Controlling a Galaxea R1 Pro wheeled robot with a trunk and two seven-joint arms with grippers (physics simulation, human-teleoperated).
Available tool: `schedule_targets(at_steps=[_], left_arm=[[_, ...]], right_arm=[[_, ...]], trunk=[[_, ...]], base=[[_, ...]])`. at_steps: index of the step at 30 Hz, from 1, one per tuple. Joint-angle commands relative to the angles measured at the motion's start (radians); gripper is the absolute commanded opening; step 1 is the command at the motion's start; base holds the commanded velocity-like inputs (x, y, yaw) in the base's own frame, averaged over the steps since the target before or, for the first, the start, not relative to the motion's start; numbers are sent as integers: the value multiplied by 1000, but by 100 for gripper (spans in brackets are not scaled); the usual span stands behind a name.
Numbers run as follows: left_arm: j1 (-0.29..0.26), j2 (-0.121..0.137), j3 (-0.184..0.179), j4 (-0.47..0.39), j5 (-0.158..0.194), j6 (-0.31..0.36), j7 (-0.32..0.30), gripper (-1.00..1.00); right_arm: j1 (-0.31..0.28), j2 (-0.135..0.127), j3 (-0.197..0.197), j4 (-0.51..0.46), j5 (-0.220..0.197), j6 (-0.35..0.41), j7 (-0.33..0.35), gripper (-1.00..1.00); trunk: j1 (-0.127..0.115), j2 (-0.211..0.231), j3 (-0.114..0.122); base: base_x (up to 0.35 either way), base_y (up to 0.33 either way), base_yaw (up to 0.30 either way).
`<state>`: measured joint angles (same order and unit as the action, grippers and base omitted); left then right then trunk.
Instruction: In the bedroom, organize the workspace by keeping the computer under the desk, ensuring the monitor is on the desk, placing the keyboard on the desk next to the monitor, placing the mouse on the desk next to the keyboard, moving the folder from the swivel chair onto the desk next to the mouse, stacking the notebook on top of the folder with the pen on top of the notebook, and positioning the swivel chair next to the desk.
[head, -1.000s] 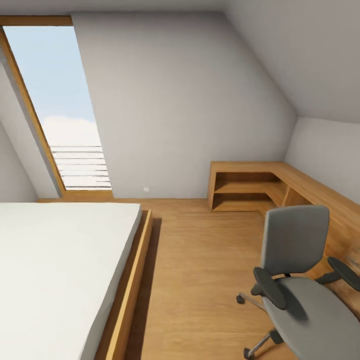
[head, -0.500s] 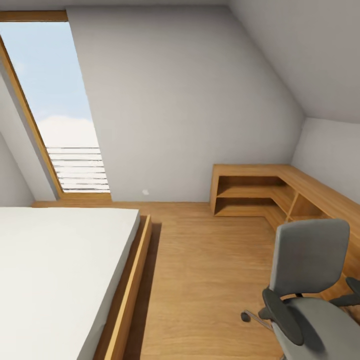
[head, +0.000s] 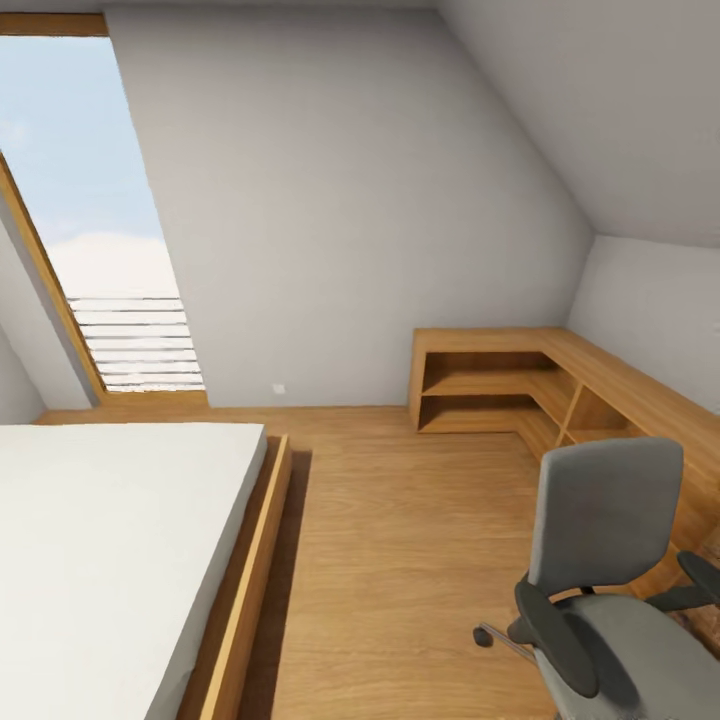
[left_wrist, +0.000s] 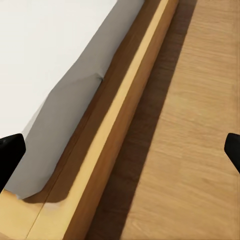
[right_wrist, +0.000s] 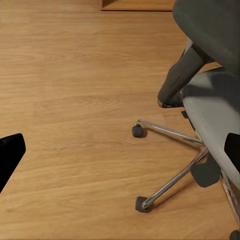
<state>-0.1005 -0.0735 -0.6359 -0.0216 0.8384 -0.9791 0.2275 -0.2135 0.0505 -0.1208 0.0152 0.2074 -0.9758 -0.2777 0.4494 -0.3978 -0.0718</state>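
The swivel chair (head: 610, 590) stood by the wooden counter (head: 640, 395), its visible seat bare. Both end effectors (left_wrist: 120, 150) (right_wrist: 120, 150) were spread, holding nothing. The robot seemed in transit; the folder's whereabouts were unclear.

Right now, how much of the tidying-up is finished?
Little can be judged from here. The swivel chair stands on the floor by the wooden desk, and the part of its seat in view carries no folder. The visible desk top is bare; monitor, keyboard and the rest are out of sight. Both tools hang open, holding nothing: left tool, right tool.
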Motion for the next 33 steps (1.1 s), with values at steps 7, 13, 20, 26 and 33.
schedule_targets(at_steps=[7,13,20,26,33], left_arm=[[-1,0,-9,0,-1,-2,10,100],[-1,0,-9,0,-1,-1,9,100],[-1,0,-10,-1,-1,-1,9,100],[-1,0,-10,-1,-1,-1,9,100],[-1,0,-10,0,-1,-1,9,100]], right_arm=[[-1,0,-8,2,11,-3,-4,100],[-1,0,-8,3,12,-3,-3,100],[-1,0,-8,3,12,-3,-3,100],[-1,0,-8,3,12,-3,-3,100],[-1,0,-8,3,12,-3,-3,100]], trunk=[[1,-2,-2],[1,-2,-2],[1,-2,-2],[1,-2,-2],[1,-2,-2]], base=[[15,-1,-17],[180,0,-3],[293,0,-1],[317,0,0],[321,0,0]])
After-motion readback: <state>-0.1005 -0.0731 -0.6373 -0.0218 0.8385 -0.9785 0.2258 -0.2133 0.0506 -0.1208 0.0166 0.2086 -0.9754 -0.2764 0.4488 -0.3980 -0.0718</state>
